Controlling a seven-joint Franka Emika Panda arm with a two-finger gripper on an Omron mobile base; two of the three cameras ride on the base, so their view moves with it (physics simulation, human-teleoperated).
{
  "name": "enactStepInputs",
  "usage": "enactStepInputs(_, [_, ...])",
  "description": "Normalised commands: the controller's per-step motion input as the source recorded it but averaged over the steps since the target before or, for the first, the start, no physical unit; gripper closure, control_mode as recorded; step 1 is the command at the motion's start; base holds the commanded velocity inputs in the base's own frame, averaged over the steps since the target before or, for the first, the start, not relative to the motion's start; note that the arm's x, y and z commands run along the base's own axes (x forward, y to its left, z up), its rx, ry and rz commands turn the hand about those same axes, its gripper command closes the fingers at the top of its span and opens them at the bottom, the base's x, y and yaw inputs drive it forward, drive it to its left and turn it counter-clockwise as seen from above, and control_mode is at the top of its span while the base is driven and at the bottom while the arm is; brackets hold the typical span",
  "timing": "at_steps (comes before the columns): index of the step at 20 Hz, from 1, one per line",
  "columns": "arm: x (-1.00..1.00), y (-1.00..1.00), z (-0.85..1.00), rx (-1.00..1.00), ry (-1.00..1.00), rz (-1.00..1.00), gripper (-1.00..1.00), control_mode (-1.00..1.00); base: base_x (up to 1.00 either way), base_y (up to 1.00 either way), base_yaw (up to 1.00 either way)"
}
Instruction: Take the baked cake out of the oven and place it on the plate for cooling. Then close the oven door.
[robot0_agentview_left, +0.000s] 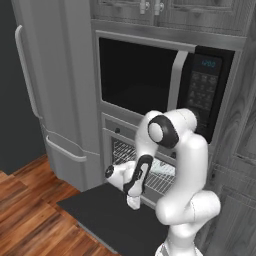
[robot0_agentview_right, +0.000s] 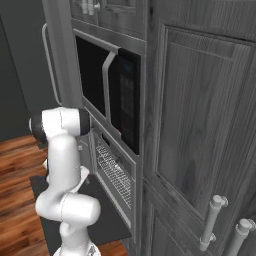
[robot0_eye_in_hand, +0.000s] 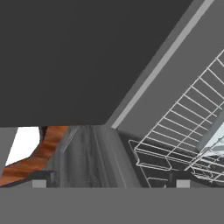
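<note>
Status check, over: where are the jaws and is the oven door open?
Gripper jaws open, holding nothing, over the lowered oven door. Oven open, wire racks visible. No cake or plate in sight. Nothing in the way.

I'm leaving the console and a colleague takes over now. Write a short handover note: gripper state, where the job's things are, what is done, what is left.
Gripper: open, holding nothing, low over the oven door.
Oven: below the black microwave; the door is folded down flat and the wire racks are exposed.
Cake and plate: I cannot make out either; a pale glassy shape at the rack's right edge in the hand view cannot be identified.
Done: door is open.
Left: find the cake, lift it out, place it on the plate, close the door.
</note>
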Motion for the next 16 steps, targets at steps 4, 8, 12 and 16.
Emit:
enactStepInputs(4, [1.00,-0.22,-0.35,-0.30,0.41,0.00,-1.00,-1.00,0.00,0.00,0.00])
enactStepInputs(8, [1.00,-0.14,-0.29,-0.30,0.58,0.00,-1.00,-1.00,0.00,0.00,0.00])
enactStepInputs(12, [0.82,-0.01,-0.80,-0.36,0.62,0.06,-1.00,-1.00,0.00,0.00,0.00])
enactStepInputs(16, [0.42,-0.25,-0.72,-0.21,0.35,0.20,-1.00,-1.00,0.00,0.00,0.00])
